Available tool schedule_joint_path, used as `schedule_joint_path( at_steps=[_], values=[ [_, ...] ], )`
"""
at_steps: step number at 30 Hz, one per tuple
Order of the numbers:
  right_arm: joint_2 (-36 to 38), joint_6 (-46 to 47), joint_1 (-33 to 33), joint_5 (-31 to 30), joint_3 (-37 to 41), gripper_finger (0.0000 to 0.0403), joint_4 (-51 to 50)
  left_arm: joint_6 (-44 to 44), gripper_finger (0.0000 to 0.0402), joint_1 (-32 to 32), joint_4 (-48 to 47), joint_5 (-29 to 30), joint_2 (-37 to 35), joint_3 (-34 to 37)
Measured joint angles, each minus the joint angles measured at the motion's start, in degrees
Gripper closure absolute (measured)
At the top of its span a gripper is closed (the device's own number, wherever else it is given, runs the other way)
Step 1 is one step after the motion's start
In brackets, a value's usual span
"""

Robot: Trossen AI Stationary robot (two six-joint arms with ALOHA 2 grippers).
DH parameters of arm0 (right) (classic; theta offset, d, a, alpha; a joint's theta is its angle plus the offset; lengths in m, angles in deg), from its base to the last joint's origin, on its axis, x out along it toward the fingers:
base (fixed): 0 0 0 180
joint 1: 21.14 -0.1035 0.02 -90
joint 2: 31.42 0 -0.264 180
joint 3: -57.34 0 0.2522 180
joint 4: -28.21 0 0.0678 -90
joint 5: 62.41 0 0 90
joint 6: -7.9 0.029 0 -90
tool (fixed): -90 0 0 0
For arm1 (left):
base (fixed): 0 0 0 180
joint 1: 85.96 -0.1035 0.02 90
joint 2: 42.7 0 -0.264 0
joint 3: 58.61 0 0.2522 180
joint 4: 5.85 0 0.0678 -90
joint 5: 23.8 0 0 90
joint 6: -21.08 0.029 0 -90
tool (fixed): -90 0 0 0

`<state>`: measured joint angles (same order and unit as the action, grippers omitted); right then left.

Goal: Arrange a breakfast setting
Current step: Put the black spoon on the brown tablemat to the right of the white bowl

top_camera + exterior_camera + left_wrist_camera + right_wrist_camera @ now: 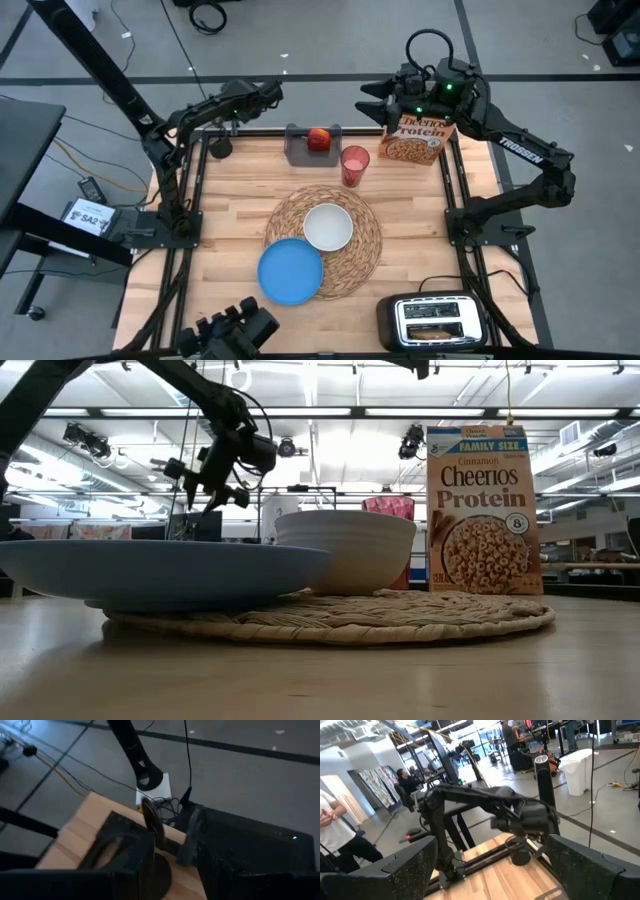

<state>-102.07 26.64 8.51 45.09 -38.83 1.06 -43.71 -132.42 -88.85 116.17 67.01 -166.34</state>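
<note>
While my right gripper (378,98) hangs spread, grasping nothing, behind the Cheerios Protein box (417,139) labelled "Family Size", the red cup (354,165) stands beside that box; my left gripper is part open and empty.

The middle of the table is taken by the round woven straw placemat (323,240), which carries the white bowl (328,227) and the blue plate (291,271) that lies over its near left edge, so a gripper passes only over them there. Along the far edge stand the grey tray (301,147) with the red apple (318,139), the translucent red cup (354,165) just beside it and the Cheerios Protein box (417,138), with only narrow gaps between them. The wood at the left side and the right side is free, and the toaster (437,321) blocks the near right corner.
</note>
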Motion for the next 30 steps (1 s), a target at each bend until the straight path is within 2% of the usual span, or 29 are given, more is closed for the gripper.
schedule_joint_path(
  at_steps=[4,11,21,30],
  values=[
    [0.0,-3.7,-0.5,0.0,0.0,0.0027,-0.5,1.9,0.023,0.4,-0.5,0.8,-1.4,0.0],
    [0.0,-7.2,-2.0,0.2,0.0,0.0027,-0.5,-4.0,0.0193,-0.4,-1.3,1.0,-1.0,0.0],
    [0.0,-8.4,-2.9,0.2,0.0,0.0027,-0.6,-7.8,0.0192,-3.3,-1.2,2.6,2.2,0.0],
    [0.0,-8.9,-2.7,0.2,0.0,0.0027,0.3,-9.8,0.0222,-5.1,1.5,1.5,6.2,0.0]
  ],
)
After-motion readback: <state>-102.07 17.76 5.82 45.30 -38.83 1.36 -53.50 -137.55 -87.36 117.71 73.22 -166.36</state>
